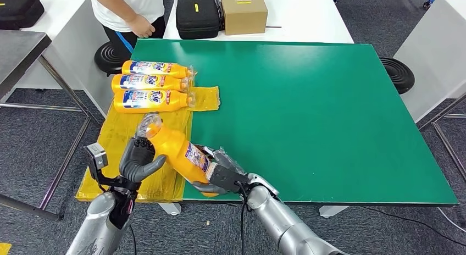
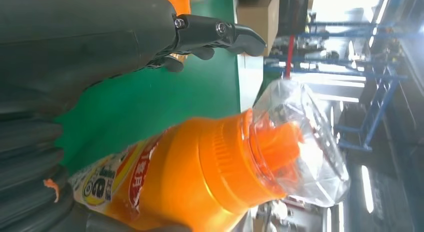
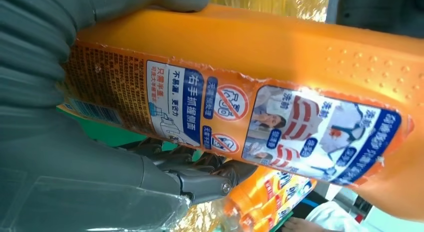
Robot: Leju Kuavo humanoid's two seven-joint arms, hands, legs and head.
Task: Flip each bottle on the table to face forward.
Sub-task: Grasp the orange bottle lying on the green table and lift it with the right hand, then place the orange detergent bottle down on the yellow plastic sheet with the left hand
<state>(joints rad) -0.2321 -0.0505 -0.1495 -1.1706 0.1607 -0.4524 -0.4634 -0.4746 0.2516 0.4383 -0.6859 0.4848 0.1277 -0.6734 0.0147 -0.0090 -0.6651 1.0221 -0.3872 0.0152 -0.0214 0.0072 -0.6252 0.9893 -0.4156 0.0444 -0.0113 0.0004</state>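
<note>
An orange detergent bottle (image 1: 178,150) hangs tilted over the table's front left corner, its clear-wrapped cap (image 1: 149,125) pointing up and left. My right hand (image 1: 220,175) grips its lower end; the right wrist view shows the bottle (image 3: 280,57) with its small-print label turned to the camera and my right hand (image 3: 75,157) wrapped around it. My left hand (image 1: 140,159) is open beside the bottle near its shoulder. In the left wrist view the bottle (image 2: 200,182) lies by the palm while the fingers (image 2: 220,32) stand off it. Three more bottles (image 1: 151,82) lie side by side on yellow plastic.
The green table (image 1: 308,112) stretches to the right. A yellow plastic sheet (image 1: 110,150) hangs over its left edge. A person (image 1: 132,13) stands at the far left corner. A black case (image 1: 198,16) and a cardboard box (image 1: 243,11) sit on the white table behind.
</note>
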